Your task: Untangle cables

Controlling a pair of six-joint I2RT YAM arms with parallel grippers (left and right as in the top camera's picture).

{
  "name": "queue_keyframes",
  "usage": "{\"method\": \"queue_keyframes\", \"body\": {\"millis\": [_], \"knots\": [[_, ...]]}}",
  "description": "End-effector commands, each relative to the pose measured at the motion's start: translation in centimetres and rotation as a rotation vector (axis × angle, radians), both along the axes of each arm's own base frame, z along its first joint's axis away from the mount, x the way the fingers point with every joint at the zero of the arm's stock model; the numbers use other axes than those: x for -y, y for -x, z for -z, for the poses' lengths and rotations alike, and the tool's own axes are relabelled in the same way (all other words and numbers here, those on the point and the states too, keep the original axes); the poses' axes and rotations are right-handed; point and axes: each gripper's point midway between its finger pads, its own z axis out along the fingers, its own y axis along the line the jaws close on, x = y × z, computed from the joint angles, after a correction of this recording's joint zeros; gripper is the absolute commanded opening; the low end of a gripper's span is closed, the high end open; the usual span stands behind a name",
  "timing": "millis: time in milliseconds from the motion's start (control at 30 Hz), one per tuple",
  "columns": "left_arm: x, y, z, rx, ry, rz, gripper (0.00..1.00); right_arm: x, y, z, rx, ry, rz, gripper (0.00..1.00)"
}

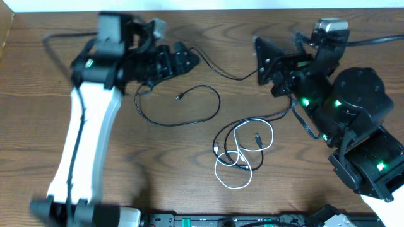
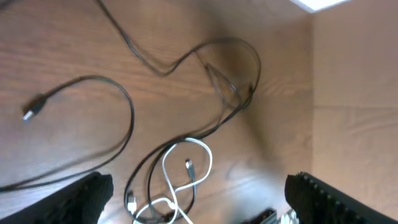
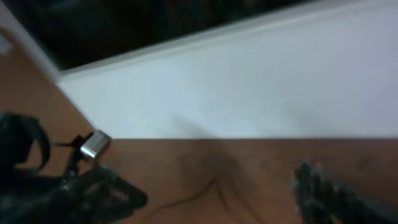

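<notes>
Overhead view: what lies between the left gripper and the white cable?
The open loop of a separate black cable, plug end included, lies between the left gripper and the white cable. The overhead view shows it.

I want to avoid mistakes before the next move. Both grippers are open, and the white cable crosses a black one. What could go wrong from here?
1. The white cable loops through a black cable; pulling one end alone may tighten the knot rather than free it.
2. The upper black cable lies between the left gripper and the right gripper; a moving finger could snag it and drag it.
</notes>
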Motion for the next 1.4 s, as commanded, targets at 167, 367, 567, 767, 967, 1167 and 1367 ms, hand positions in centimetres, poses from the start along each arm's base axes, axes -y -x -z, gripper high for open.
{"method": "queue_keyframes", "body": {"millis": [167, 367, 567, 767, 967, 1167, 1367], "knots": [[1.0, -6.9, 4.4, -0.03, -0.247, -0.143, 0.95, 3.8, 0.9, 5.3, -0.214, 0.093, 0.135, 0.99], [5.9, -8.4, 11.2, -0.147, -0.251, -0.14, 0.96, 5.5, 2.2, 8.7, -0.353, 0.176, 0.164, 0.99], [9.5, -8.4, 18.2, -0.304, -0.249, -0.192, 0.96, 6.2, 3.0, 10.0, -0.41, 0.211, 0.174, 0.99], [12.8, -9.4, 22.1, -0.292, -0.223, -0.184, 0.89, 6.3, 3.2, 10.3, -0.42, 0.218, 0.174, 0.99], [14.4, -10.0, 23.5, -0.248, -0.231, -0.181, 0.74, 6.5, 3.5, 10.7, -0.439, 0.231, 0.175, 0.99], [15.7, -9.1, 23.6, -0.248, -0.238, -0.152, 0.74, 6.6, 3.7, 11.0, -0.453, 0.24, 0.175, 0.99], [15.0, -9.6, 23.8, -0.218, -0.283, -0.185, 0.64, 6.6, 3.8, 11.3, -0.463, 0.246, 0.175, 0.99]]}}
